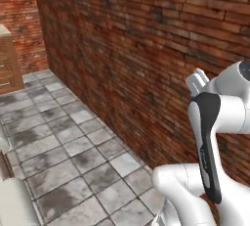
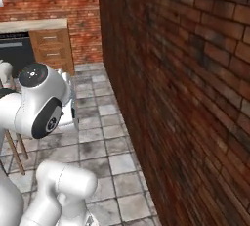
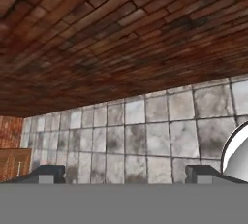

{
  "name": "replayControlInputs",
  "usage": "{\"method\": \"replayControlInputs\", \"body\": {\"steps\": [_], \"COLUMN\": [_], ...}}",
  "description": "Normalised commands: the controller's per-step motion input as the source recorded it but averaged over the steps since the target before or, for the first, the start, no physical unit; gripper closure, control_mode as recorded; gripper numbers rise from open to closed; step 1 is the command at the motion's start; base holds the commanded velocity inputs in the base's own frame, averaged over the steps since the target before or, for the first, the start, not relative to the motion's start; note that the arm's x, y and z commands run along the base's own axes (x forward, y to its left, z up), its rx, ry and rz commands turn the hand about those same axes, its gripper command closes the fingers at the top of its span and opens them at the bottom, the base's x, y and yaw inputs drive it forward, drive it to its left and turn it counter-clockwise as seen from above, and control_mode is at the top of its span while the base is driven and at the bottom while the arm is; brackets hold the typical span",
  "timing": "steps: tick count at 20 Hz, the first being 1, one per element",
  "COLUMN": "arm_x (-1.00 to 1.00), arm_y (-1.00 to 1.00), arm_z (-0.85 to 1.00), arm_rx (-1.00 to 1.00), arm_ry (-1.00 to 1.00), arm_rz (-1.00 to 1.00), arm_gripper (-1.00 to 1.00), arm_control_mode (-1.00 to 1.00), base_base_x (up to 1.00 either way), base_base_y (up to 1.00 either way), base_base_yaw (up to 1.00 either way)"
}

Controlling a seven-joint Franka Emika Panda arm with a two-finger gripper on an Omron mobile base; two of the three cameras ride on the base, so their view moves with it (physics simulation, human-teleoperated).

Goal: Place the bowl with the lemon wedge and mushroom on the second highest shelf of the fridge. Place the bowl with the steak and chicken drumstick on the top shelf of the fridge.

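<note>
Jaws are spread wide with nothing between them, fingertips [image 3: 46, 173] low in the hand view, facing floor tiles [image 3: 145, 136] and the brick wall [image 3: 121, 34]. No bowl or fridge anywhere here, so I'd guess it's mid-drive, hand parked empty

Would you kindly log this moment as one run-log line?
phase: facing red brick wall | gripper: open, empty | below: grey tiled floor | nearby: wooden drawer cabinet

The brick wall [image 1: 146, 49] is viewed closely from behind the arm in both base views, with the tiled floor [image 1: 73, 142] shared between them. In the hand view, wall and floor are faced low.
</note>
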Motion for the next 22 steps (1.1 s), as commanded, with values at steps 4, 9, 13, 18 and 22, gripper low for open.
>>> {"method": "replayControlInputs", "body": {"steps": [4,9,13,18,22], "arm_x": [0.0,0.0,0.0,0.0,0.0], "arm_y": [0.0,0.0,0.0,0.0,0.0], "arm_z": [0.0,0.0,0.0,0.0,0.0], "arm_rx": [0.0,0.0,0.0,0.0,0.0], "arm_ry": [0.0,0.0,0.0,0.0,0.0], "arm_rz": [0.0,0.0,0.0,0.0,0.0], "arm_gripper": [-1.0,-1.0,-1.0,-1.0,-1.0], "arm_control_mode": [1.0,1.0,1.0,1.0,1.0], "base_base_x": [1.0,1.0,1.0,1.0,1.0], "base_base_y": [0.02,0.11,0.08,0.0,0.0], "base_base_yaw": [0.49,0.44,0.37,0.28,0.28]}}
